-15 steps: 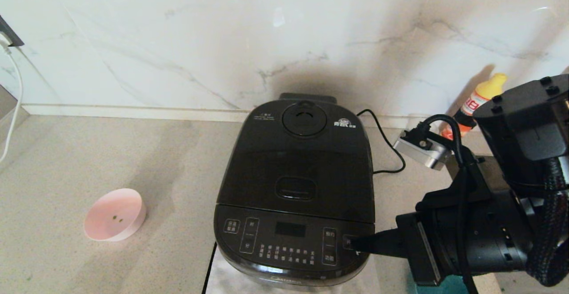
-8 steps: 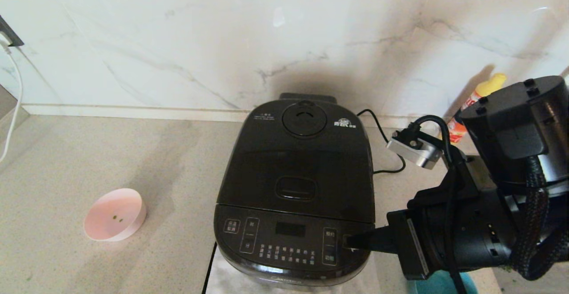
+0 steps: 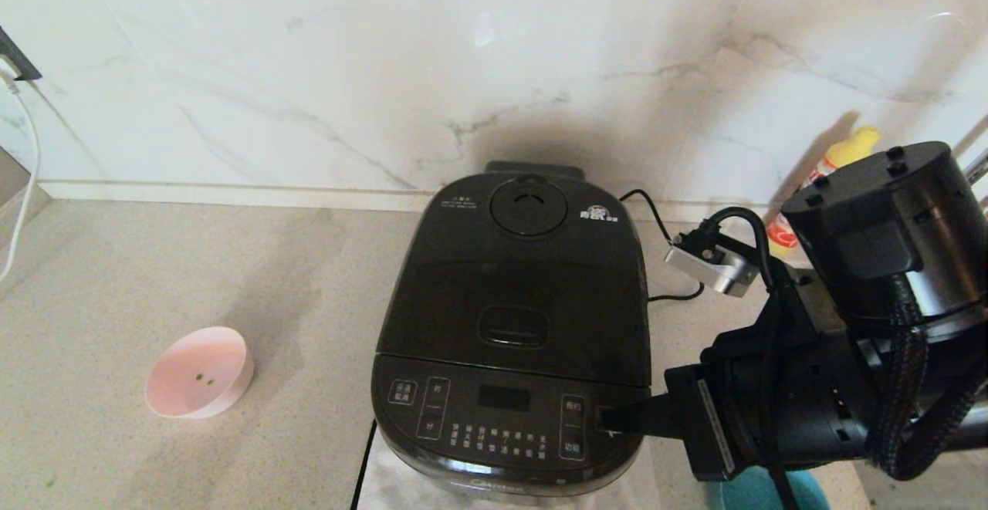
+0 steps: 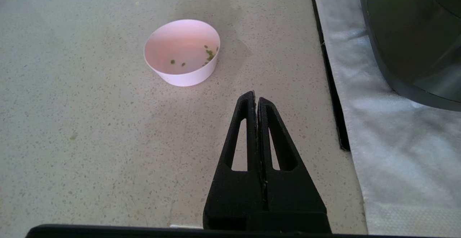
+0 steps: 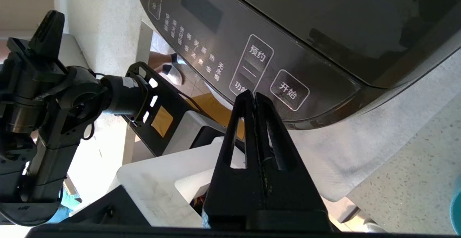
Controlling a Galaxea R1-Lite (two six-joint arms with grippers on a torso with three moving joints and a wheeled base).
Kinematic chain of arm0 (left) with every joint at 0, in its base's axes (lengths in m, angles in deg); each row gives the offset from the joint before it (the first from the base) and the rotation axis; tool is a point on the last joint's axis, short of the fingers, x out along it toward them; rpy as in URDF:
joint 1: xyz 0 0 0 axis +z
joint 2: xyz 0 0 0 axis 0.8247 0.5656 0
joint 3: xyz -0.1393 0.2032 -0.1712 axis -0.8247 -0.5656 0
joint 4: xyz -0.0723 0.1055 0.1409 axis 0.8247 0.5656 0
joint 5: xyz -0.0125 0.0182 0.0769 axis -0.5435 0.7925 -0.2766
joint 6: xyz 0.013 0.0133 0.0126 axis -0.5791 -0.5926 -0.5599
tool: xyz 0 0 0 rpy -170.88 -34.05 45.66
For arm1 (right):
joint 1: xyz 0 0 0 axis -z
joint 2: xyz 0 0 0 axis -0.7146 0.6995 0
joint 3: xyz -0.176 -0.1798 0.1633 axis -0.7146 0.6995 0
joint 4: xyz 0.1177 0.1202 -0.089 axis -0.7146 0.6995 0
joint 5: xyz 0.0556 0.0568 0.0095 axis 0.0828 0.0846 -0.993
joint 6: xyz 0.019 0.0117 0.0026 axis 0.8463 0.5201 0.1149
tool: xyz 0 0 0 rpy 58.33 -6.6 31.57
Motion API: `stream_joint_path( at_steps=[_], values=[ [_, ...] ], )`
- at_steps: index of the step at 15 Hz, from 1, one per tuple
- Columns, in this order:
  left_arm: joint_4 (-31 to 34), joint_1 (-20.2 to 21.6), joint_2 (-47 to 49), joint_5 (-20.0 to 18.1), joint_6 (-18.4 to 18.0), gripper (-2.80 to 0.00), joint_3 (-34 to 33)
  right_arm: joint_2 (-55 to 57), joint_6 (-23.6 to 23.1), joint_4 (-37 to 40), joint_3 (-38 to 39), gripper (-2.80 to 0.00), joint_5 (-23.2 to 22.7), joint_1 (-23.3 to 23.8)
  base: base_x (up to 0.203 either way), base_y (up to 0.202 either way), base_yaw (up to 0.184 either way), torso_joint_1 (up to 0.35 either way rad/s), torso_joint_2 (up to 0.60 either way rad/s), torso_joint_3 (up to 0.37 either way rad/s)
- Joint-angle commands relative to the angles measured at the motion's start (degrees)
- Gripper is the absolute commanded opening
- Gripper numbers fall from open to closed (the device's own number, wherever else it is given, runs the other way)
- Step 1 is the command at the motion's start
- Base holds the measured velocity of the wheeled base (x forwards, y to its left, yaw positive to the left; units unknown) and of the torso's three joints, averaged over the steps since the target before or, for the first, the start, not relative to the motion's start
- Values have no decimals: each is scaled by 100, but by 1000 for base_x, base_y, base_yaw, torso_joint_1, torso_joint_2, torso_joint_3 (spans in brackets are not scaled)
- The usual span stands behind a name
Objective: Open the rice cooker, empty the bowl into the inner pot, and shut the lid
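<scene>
the rice cooker (image 3: 513, 332) sits on a white mat on the surface, against the wall, its lid (image 3: 521, 278) down, so the inner pot is hidden. the right gripper (image 3: 610, 419) has its fingers pressed together, holding nothing, tip at the cooker's front right corner by the control panel, likely set to push. the left gripper (image 4: 255, 99), also pinched closed and empty, hangs left of the cooker, near a pink bowl (image 3: 199, 372) with just a few green bits inside.

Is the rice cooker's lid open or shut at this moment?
Shut. The lid lies flat on the rice cooker, its steam vent facing up; no inner pot shows.
</scene>
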Motion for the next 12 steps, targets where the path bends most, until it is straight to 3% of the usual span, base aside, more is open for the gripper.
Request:
stream_joint_path(
  at_steps=[1,12],
  values=[
    [-2,2,7,0,1,-280,-53,1,16,15,21,-280,-8,7,0,0,0,0,0,0],
    [-2,2,7,0,1,-280,-53,1,16,-39,215,-280,-25,85,0,0,0,0,0,0]
  ],
)
